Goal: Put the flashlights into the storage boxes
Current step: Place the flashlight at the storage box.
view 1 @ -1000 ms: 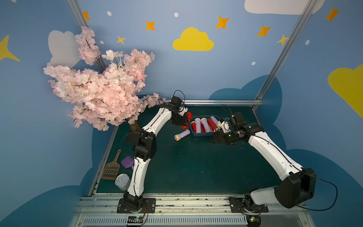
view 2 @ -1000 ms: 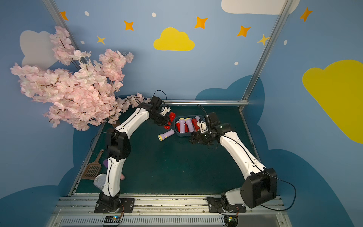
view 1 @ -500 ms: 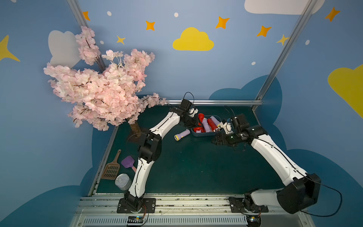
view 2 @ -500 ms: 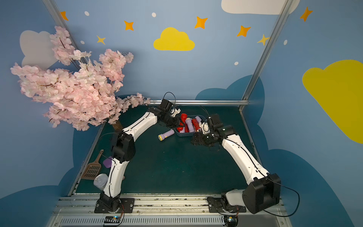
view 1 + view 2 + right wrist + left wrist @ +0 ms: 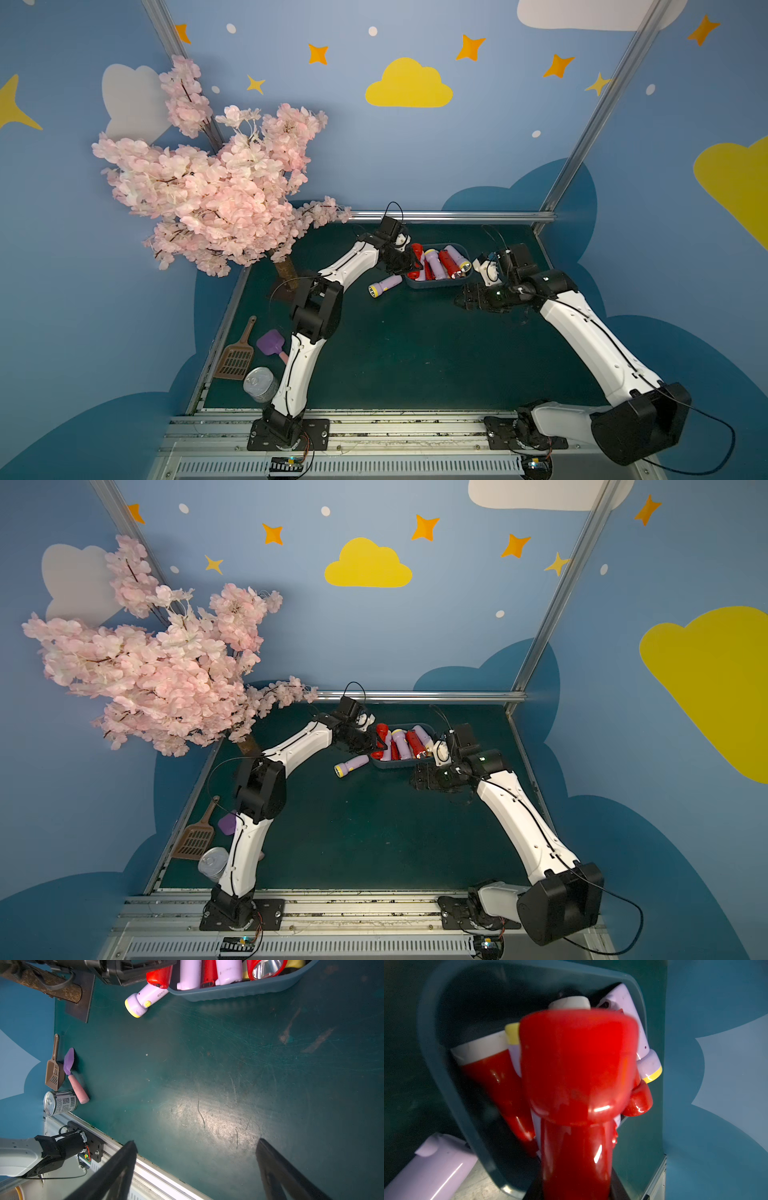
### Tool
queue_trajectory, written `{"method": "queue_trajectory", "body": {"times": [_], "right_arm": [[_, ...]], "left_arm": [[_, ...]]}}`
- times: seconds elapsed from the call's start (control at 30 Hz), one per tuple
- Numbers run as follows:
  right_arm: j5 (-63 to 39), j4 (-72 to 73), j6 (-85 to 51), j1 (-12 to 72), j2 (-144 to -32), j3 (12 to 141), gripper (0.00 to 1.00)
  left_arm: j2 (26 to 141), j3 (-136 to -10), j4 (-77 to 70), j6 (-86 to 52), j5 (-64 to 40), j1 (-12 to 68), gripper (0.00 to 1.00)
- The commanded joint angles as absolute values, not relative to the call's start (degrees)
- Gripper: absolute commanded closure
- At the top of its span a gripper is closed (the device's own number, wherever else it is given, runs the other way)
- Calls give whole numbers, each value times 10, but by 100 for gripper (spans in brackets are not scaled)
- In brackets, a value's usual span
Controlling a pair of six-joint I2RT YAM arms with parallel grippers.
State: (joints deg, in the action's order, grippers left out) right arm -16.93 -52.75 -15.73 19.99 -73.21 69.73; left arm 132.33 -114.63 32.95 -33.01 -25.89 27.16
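Note:
The blue-grey storage box [image 5: 440, 286] [image 5: 399, 766] stands at the back of the green mat and holds several red and lilac flashlights [image 5: 434, 264] [image 5: 189, 974]. My left gripper [image 5: 409, 264] is shut on a red flashlight [image 5: 417, 251] [image 5: 577, 1068] [image 5: 159, 977], which hangs over the box's left end, above its rim [image 5: 438, 1059]. One lilac flashlight with a yellow head ring [image 5: 384, 286] [image 5: 351, 766] [image 5: 145, 999] lies on the mat just left of the box. My right gripper [image 5: 459, 297] [image 5: 196, 1142] stands open and empty by the box's front right corner.
A pink blossom tree [image 5: 216, 187] on a brown trunk [image 5: 286, 270] fills the back left. At the front left lie a brown slotted scoop [image 5: 237, 357], a purple scoop [image 5: 272, 343] and a silver tin can [image 5: 259, 384]. A metal rail [image 5: 374, 419] runs along the front edge.
My left arm has carried the red flashlight rightward from beside the box to over its left end. The right gripper has shifted slightly toward the front and stayed open.

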Motion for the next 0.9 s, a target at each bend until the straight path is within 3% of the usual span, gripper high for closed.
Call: {"method": "queue_trajectory", "body": {"times": [0.0,0.07,0.33,0.87], "right_arm": [[-165,-541,-148,194,-720,691,10],[-167,-541,-147,192,-719,691,10],[-174,-539,-143,184,-722,694,10],[-180,-523,-154,177,-719,683,10]], "left_arm": [[1331,-1159,336,-338,-230,268,63],[1336,-1166,350,-339,-219,268,62],[1356,-1194,374,-343,-227,268,39],[1347,-1220,433,-303,-193,267,37]]}}
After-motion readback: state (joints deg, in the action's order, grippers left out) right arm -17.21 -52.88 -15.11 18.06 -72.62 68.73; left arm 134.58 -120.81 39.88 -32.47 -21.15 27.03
